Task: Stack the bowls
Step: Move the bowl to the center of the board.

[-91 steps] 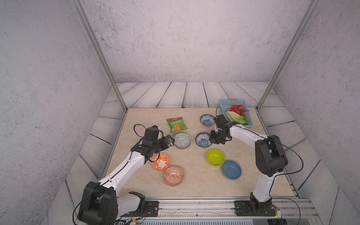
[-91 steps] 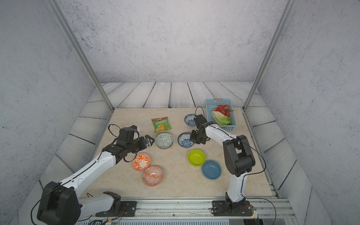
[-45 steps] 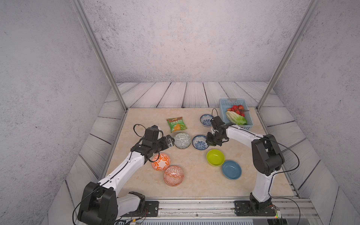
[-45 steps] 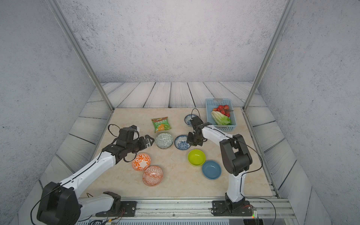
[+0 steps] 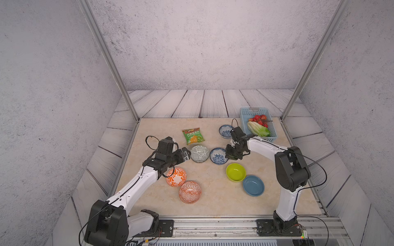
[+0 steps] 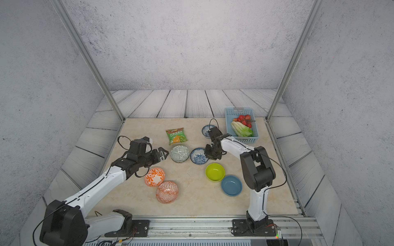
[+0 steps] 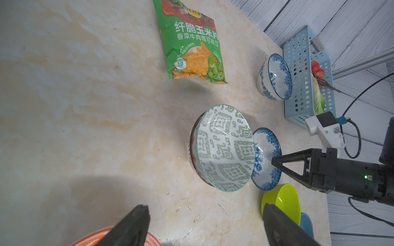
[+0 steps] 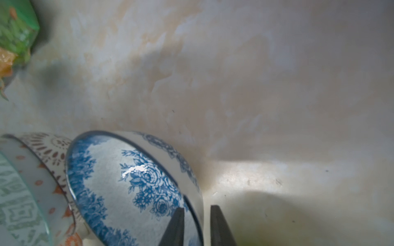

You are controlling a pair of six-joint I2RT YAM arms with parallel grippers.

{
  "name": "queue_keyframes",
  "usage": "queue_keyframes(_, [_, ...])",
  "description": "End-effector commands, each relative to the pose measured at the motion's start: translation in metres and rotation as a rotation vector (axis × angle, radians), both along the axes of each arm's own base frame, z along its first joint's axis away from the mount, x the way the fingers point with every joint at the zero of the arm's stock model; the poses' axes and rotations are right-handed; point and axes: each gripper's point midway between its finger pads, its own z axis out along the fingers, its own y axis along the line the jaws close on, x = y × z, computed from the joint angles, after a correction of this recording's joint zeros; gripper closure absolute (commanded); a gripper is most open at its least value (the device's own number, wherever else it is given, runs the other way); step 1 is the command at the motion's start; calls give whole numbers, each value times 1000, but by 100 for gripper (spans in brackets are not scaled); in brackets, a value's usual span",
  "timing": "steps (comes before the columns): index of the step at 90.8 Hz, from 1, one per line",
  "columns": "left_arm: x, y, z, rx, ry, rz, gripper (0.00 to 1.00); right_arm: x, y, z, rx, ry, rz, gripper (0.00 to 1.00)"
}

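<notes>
Plainly, floral bowl (image 5: 218,156) faces up (right gripper (image 8: 197,208) straddles rim).

lime-green bowl (image 5: 235,172), plain blue bowl (image 5: 253,185)

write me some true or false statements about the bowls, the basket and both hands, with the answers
1. The lime-green bowl sits inside the plain blue bowl. False: the lime-green bowl is beside the plain blue bowl, not nested.
2. The grey geometric bowl is nested in another patterned bowl. True.
3. The left hand grips an orange-white bowl. False: the left hand is open and empty.
4. The right hand has a finger on each side of the rim of a blue-white floral bowl. True.
5. The basket holds a bowl. False: the basket holds a leafy vegetable and red fruit; the other floral bowl stands beside it.
</notes>
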Motion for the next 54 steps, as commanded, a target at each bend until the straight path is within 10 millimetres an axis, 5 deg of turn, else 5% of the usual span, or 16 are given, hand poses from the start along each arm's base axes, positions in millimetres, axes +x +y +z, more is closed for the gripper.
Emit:
queue_keyframes(1, [-2, 2, 6, 6, -19, 6, 11, 5, 0, 11, -17, -26, 12, 66])
queue_keyframes(22, [-3, 3, 6, 2, -20, 14, 10, 20, -12, 44, -75, -128, -4, 56])
queue_keyframes(37, [3, 7, 12, 16, -27, 34, 9, 46, -35, 73, -186, -250, -88, 33])
queue_keyframes(54, [25, 10, 24, 25, -73, 65, 6, 81, -61, 84, -223, -240, -185, 33])
